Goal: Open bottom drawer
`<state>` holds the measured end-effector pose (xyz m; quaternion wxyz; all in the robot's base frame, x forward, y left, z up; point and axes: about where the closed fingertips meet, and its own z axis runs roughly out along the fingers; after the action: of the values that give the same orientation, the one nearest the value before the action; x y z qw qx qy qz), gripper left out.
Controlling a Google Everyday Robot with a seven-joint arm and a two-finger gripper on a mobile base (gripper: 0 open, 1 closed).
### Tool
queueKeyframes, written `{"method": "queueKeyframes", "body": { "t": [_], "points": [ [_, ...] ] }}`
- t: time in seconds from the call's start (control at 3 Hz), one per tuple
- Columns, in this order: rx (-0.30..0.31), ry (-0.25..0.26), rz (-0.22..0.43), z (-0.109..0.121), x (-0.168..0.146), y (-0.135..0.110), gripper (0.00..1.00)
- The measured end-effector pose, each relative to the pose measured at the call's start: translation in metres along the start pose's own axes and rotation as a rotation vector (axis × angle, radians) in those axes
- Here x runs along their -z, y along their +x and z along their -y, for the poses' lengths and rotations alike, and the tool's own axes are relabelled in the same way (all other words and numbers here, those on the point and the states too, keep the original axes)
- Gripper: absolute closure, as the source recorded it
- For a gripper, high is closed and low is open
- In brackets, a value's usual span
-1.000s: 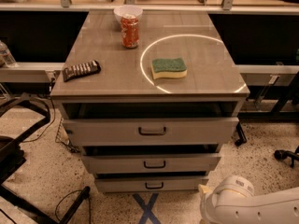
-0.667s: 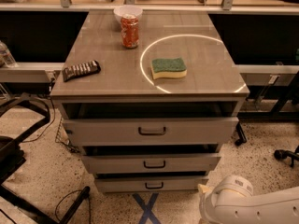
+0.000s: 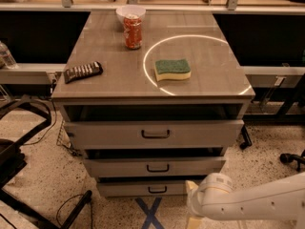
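The gripper (image 3: 191, 203) was open; it hung low over the floor (image 3: 43, 185) at the end of the white arm (image 3: 252, 205), just right of the bottom drawer (image 3: 128, 189) and near a blue X (image 3: 150, 213) taped on the floor. No contact between gripper and drawer could be seen. The bottom drawer was the lowest and narrowest of three grey-beige fronts, with a small dark handle (image 3: 157, 190) at its middle and a dark gap above it. Over it sat the middle drawer (image 3: 114, 167), and over that the top drawer (image 3: 105, 134), the tallest and widest, each with its own dark bar handle. On the tabletop (image 3: 109, 87) above, a green and yellow sponge (image 3: 172, 69) lay right of centre, inside a bright ring of light (image 3: 224, 42). A red can (image 3: 133, 31) stood upright near the far edge, with a white bowl (image 3: 130, 12) just behind it. A dark wrapped snack bar lay near the left edge. A black chair base (image 3: 19, 171) and a cable (image 3: 66, 209) were on the floor to the left.
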<state>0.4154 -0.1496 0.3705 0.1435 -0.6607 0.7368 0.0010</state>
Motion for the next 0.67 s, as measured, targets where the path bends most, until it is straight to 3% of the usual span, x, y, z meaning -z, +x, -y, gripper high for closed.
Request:
{"method": "queueKeyframes", "body": {
  "t": [0.33, 0.67],
  "points": [
    [0.023, -0.007, 0.01, 0.011, -0.07, -0.02, 0.0],
    [0.04, -0.01, -0.008, 0.012, -0.109, -0.026, 0.0]
  ]
}}
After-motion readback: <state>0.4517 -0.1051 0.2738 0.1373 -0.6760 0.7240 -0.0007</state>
